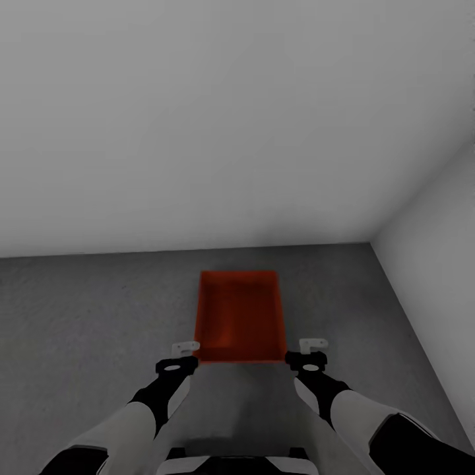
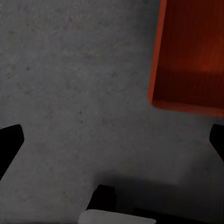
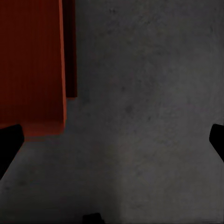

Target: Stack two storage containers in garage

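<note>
**Inspector:** Location of the storage container?

**Assistant:** One orange-red storage container point(image 1: 239, 318) sits on the dark grey concrete floor point(image 1: 86, 316) of the garage, open side up, no lid. Its far end lies near the foot of the pale grey back wall point(image 1: 198, 119). A side wall point(image 1: 435, 224) meets the back wall in a corner off to the container's right. In the right wrist view a second red edge shows stepped just below the upper rim; I cannot tell whether that is another container underneath or part of the same box.

**Inspector:** Left gripper?

**Assistant:** The left gripper point(image 1: 185, 349) hangs just beside the container's near left corner, apart from it. Its dark fingers point(image 2: 10, 144) stand wide apart, released, with bare floor between them; the container's corner point(image 2: 186, 60) lies off to one side.

**Inspector:** Right gripper?

**Assistant:** The right gripper point(image 1: 311, 348) hangs just beside the container's near right corner. Its fingers point(image 3: 9, 147) are likewise spread and released, grasping nothing. One finger sits close by the container's rim point(image 3: 32, 65); contact cannot be confirmed.
</note>
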Available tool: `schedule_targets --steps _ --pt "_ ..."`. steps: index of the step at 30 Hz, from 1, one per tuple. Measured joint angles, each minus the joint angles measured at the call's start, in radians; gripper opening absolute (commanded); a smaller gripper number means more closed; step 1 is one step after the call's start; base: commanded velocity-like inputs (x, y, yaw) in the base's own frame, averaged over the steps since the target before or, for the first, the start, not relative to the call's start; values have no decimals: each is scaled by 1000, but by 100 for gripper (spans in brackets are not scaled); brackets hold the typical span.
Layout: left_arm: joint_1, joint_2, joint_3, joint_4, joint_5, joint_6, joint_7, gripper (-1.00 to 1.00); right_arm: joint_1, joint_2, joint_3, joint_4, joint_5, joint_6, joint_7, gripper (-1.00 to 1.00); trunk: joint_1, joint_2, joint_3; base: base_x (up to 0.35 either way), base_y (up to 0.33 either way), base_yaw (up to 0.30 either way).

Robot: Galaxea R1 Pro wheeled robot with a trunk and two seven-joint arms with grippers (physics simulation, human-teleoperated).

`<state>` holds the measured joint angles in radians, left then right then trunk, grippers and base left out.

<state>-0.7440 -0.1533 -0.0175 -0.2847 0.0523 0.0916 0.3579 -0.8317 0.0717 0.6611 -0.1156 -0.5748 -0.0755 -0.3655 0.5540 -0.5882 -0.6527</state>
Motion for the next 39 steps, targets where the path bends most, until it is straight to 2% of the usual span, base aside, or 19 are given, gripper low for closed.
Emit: schedule_targets --steps 6,32,39 --pt "0 0 0 0 -1 1 2 100 0 0 -1 1 -3 -3 -1 100 -1 0 3 -117 0 2" --pt "0 0 0 0 -1 1 2 100 0 2 -1 5 -6 -3 -15 100 -1 0 42 -3 0 71" --pt "0 -3 -1 3 -1 1 -2 100 1 3 -2 34 -10 -3 -14 100 -1 0 53 0 0 49"
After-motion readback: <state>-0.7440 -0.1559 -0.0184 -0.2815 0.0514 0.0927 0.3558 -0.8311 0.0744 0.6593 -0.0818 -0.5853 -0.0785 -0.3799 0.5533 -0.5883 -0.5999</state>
